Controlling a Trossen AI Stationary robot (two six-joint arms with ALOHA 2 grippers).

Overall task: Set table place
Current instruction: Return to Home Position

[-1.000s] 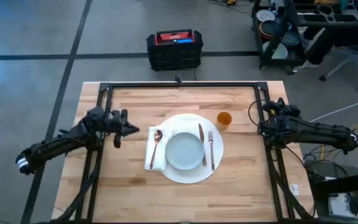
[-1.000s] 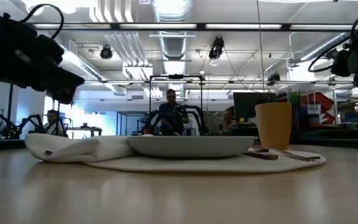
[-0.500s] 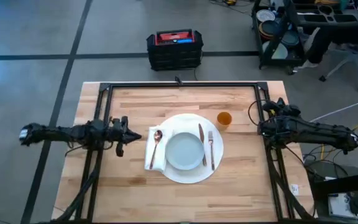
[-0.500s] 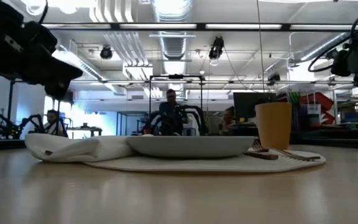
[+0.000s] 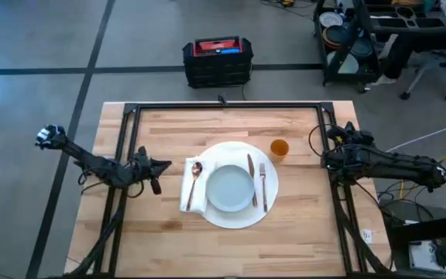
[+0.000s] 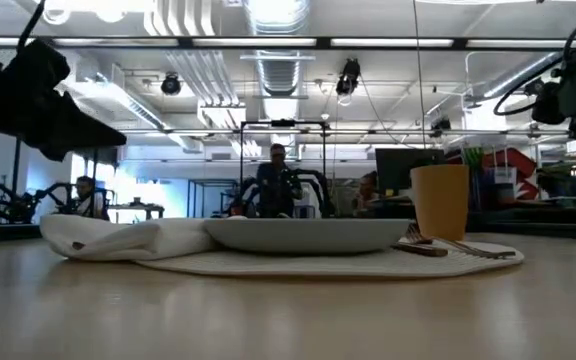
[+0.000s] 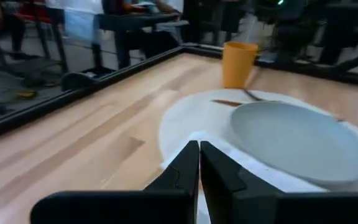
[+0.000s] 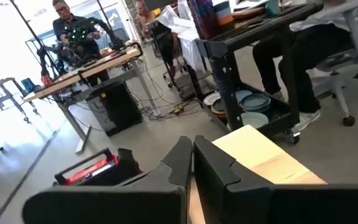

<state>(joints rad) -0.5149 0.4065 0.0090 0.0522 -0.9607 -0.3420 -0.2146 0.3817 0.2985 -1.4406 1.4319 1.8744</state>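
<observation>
Table (image 5: 169, 232) — mat (image 5: 231, 218) near left gripper (image 5: 164, 163)

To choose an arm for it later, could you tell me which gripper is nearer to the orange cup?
Right. The right gripper sits at the table's right edge, just beyond the orange cup; the left gripper is across the mat, past the napkin.

Nothing you can read in any view, no legible writing on the crate (image 5: 217, 60), the cup (image 5: 279, 148) or the worktop (image 5: 231, 240), white tag (image 5: 368, 233) by the worktop's edge too small to make out.
</observation>
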